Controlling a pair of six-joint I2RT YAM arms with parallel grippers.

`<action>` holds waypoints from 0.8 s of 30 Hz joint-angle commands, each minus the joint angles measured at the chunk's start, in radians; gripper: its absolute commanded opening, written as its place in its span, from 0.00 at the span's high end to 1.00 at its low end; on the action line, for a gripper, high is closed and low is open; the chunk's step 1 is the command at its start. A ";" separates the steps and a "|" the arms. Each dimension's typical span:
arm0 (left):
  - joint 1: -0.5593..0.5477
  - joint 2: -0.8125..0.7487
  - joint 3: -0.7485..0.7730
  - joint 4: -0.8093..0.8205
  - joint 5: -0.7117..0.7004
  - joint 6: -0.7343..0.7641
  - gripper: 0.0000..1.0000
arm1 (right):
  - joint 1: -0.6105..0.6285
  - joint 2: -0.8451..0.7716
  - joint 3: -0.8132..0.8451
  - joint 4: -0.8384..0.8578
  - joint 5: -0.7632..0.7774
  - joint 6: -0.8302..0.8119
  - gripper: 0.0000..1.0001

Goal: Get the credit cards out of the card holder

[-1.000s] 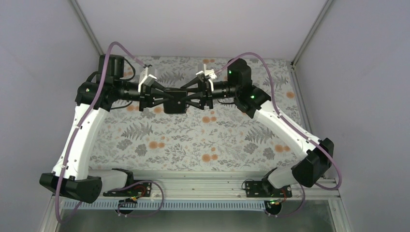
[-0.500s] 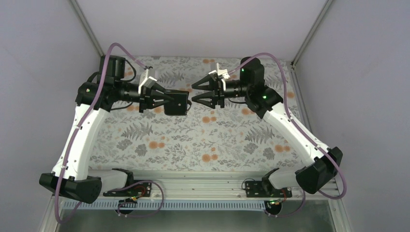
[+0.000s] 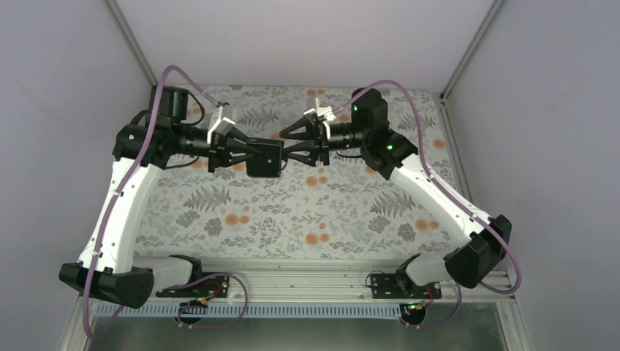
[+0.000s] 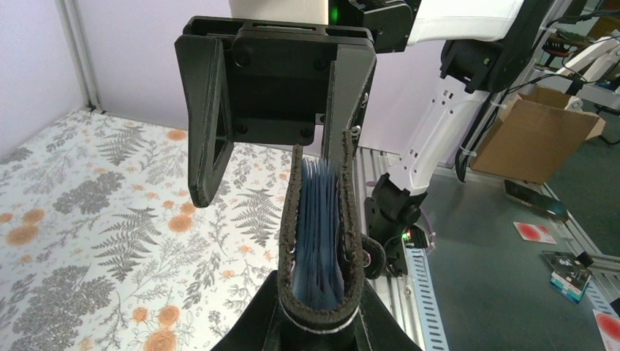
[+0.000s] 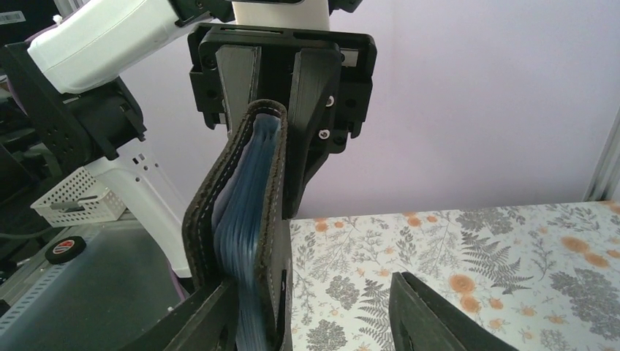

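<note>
the card holder [image 3: 265, 158] is held up in the air over the floral counter [image 3: 292, 219], between the two arms and well clear of the surface. it is clamped at its folded spine by the left gripper [image 3: 248, 155], closed tight on both black flaps. its open edge is turned toward the right gripper [image 3: 291, 150], whose fingers are spread wide with nothing grasped. in the wrist views the flaps are seen slightly parted, with the light blue sleeves [image 4: 319, 234] fanned between them. one right finger [image 4: 345, 110] is set against the outside of one flap, though firm contact cannot be confirmed; the other finger [image 4: 208, 139] is kept well apart from the holder. the credit cards cannot be made out among the sleeves.
</note>
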 commanded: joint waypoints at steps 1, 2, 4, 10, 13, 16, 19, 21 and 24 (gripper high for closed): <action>-0.010 -0.018 -0.002 0.028 0.043 0.021 0.98 | 0.049 0.027 0.030 -0.006 -0.030 -0.025 0.45; -0.009 -0.018 -0.007 0.040 0.036 0.009 0.98 | 0.056 0.031 0.034 -0.016 -0.046 -0.038 0.42; -0.010 -0.018 -0.019 0.062 0.021 -0.013 0.98 | 0.071 0.039 0.047 -0.050 -0.081 -0.070 0.35; -0.009 -0.015 -0.021 0.098 -0.017 -0.048 0.98 | 0.085 0.042 0.038 -0.040 -0.072 -0.061 0.56; -0.009 -0.017 -0.020 0.097 -0.018 -0.047 0.98 | 0.086 0.035 0.026 -0.001 -0.010 -0.008 0.92; -0.008 -0.019 -0.021 0.098 -0.021 -0.047 0.98 | 0.079 0.017 0.002 0.039 0.050 0.037 0.96; -0.004 -0.021 -0.022 0.116 -0.039 -0.076 0.77 | 0.076 0.011 0.002 0.040 0.114 0.091 0.96; -0.003 -0.022 -0.025 0.177 -0.098 -0.143 0.28 | 0.075 0.015 0.013 0.041 0.168 0.146 0.96; -0.001 -0.024 -0.034 0.275 -0.324 -0.265 0.00 | 0.075 0.020 0.045 0.016 0.343 0.253 0.96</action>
